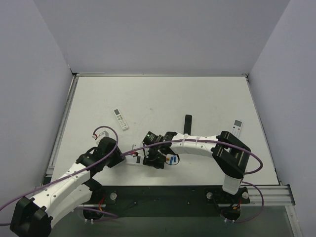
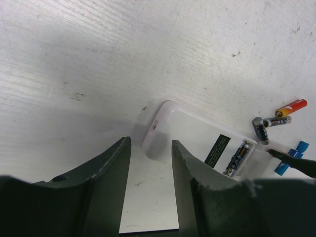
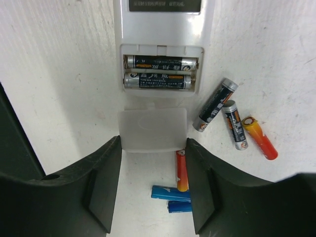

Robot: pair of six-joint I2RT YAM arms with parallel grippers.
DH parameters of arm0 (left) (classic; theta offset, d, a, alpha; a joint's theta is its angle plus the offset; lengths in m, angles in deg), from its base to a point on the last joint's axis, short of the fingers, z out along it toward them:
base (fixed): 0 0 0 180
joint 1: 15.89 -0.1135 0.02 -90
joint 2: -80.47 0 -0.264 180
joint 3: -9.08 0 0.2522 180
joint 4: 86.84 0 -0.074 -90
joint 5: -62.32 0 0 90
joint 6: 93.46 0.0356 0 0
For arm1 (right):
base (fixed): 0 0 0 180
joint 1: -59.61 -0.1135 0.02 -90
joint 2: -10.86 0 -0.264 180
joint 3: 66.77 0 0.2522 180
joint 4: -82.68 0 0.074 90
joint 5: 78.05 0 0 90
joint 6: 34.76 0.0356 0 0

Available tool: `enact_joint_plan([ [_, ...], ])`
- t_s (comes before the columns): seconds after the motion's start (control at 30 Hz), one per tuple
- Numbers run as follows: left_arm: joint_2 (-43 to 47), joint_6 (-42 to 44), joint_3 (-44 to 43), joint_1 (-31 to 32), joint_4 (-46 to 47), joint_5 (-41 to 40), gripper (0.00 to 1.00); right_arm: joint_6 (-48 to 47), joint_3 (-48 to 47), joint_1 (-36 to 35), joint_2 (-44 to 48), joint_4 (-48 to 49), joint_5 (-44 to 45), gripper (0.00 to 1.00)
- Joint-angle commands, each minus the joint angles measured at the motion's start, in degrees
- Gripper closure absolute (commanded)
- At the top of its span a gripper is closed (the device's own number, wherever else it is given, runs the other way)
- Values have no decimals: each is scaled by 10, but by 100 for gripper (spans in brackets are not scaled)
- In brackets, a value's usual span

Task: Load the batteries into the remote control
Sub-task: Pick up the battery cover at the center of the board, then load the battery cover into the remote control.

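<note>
The remote control (image 3: 163, 29) lies back up, its compartment (image 3: 160, 74) open with two dark batteries inside. My right gripper (image 3: 153, 143) is shut on the loose white battery cover (image 3: 153, 129), held just below the compartment. Loose batteries lie around: two dark grey (image 3: 215, 104), an orange one (image 3: 260, 138), a red one (image 3: 181, 170) and two blue ones (image 3: 170, 193). My left gripper (image 2: 150, 145) is open and empty, with the remote's near corner (image 2: 187, 133) just ahead of its fingertips. In the top view both grippers (image 1: 155, 159) meet at the remote (image 1: 136, 159).
A slim white remote with grey buttons (image 1: 120, 119) lies further back on the left. A black strip (image 1: 187, 123) and another small remote (image 1: 237, 128) lie at the back right. The table's front edge is close behind the grippers.
</note>
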Motion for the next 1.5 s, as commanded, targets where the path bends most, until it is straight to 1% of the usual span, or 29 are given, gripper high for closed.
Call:
enact_joint_plan([
  [0.0,2,12,-14,-4,23,11,51,-7,-39,2,35,-40,0,78],
  [0.17,-3,14,-11,-4,29,13,51,-5,-74,0,36,-52,-6,78],
  [0.57,9,12,-8,-6,23,11,51,0,-136,-12,-30,-77,7,78],
  [0.97,10,10,-8,-9,22,12,51,19,-150,-18,-75,-94,31,77],
  [1.47,7,11,-4,-10,26,18,51,29,-157,-25,-72,-76,31,77],
])
